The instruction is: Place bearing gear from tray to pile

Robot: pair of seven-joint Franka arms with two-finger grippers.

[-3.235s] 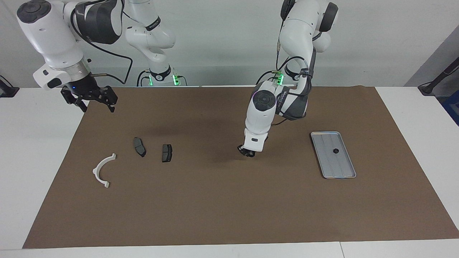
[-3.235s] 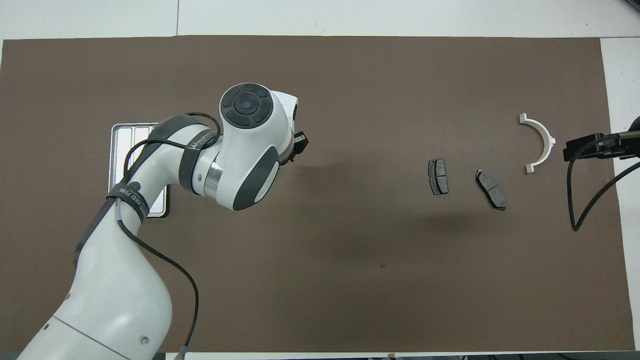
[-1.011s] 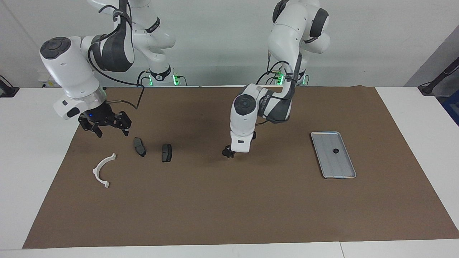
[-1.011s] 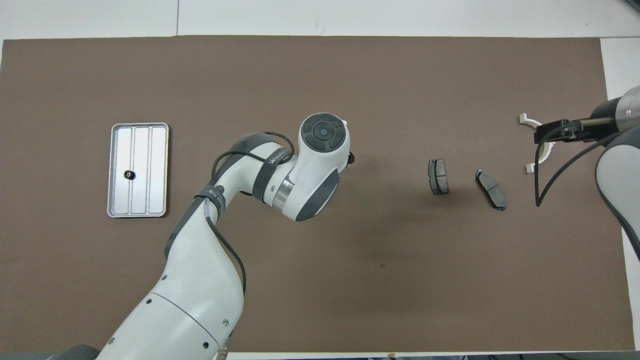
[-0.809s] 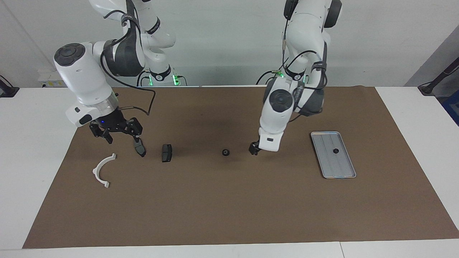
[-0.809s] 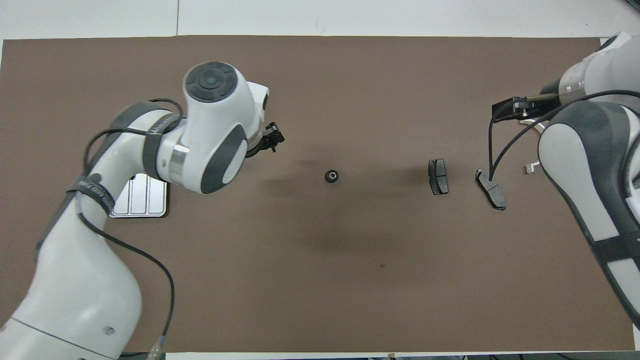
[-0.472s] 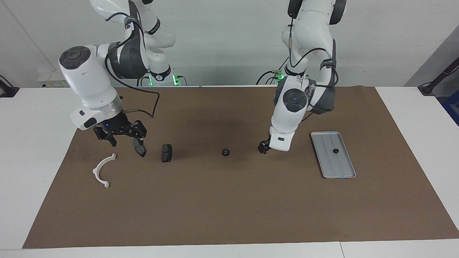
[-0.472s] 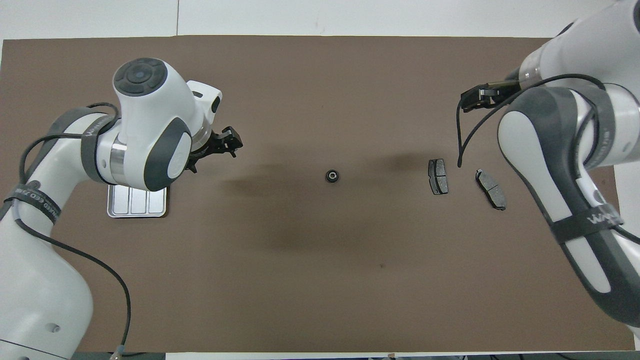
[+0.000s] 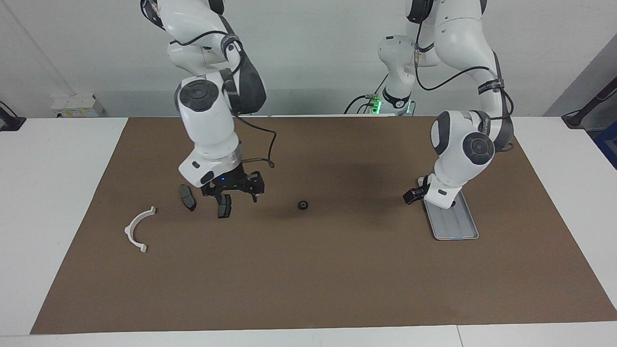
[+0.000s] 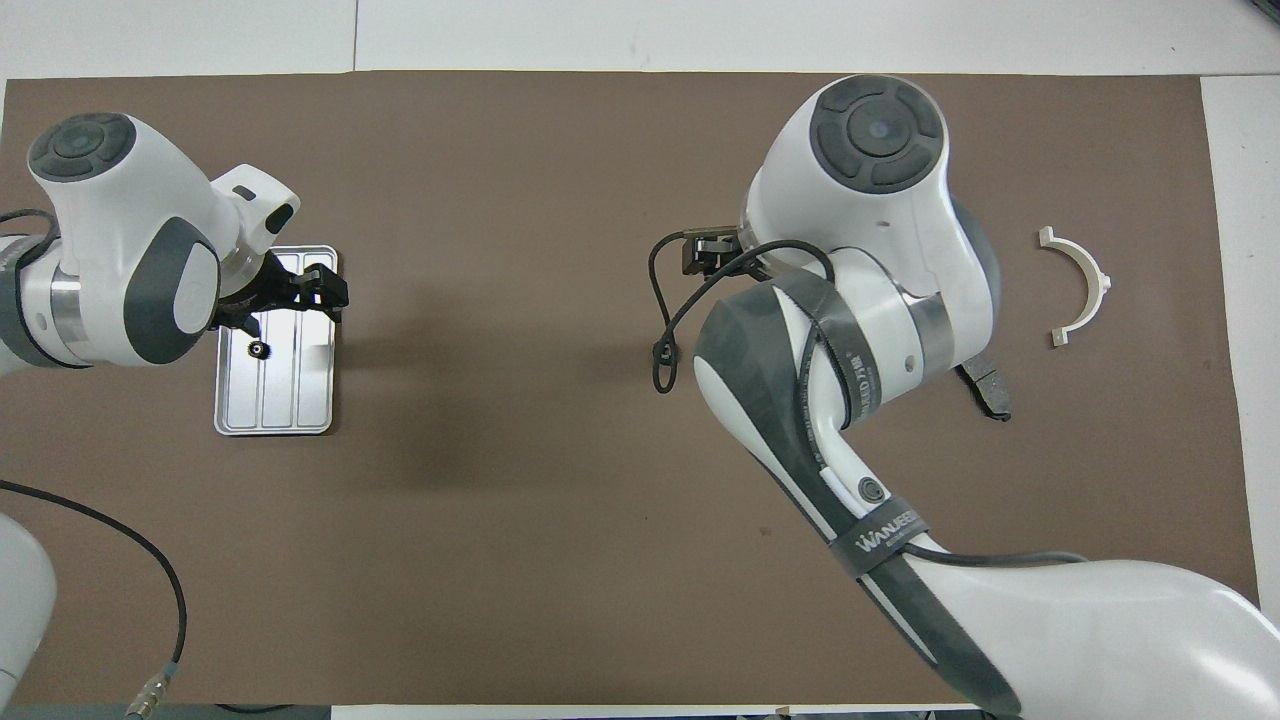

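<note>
One small black bearing gear (image 9: 302, 205) lies on the brown mat mid-table, between the pile and the tray. A second gear (image 10: 259, 349) lies on the silver tray (image 9: 458, 226), also seen in the overhead view (image 10: 275, 405). My left gripper (image 9: 413, 196) is open and empty, low over the tray's end farther from the robots. My right gripper (image 9: 235, 193) is open and empty, high between the mat gear and the brake pad (image 9: 224, 208) nearest it. The other brake pad (image 9: 187, 197) and the white half-ring bracket (image 9: 140, 229) lie toward the right arm's end.
The brown mat (image 9: 308, 279) covers most of the white table. In the overhead view the right arm hides one brake pad and part of the mat gear; the other pad (image 10: 990, 392) and the bracket (image 10: 1085, 285) show.
The left gripper let go of a gear mid-mat and drew back to the tray. The right gripper swung from its end of the table past the brake pads, toward the gear.
</note>
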